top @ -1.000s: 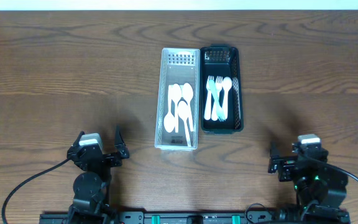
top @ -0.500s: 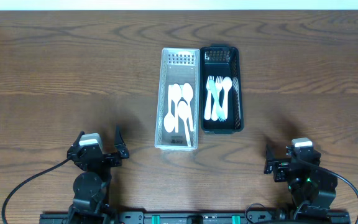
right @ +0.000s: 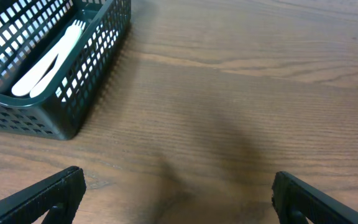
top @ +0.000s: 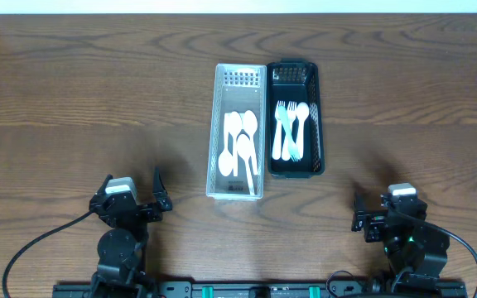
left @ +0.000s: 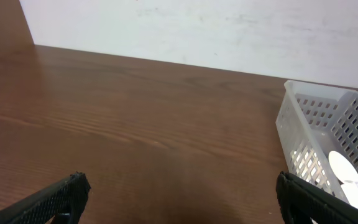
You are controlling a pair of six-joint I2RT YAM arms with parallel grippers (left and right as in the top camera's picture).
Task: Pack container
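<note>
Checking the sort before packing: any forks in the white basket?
No, in the overhead view the white basket holds only spoons; the forks lie in the black basket.

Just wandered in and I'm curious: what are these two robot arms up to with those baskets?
Right now neither arm is handling anything. The left gripper and the right gripper both sit open and empty at the robot's side of the table, apart from the baskets. In the middle stand a white basket holding white plastic spoons and, right beside it, a black basket holding white forks. The job is packing a container.
</note>
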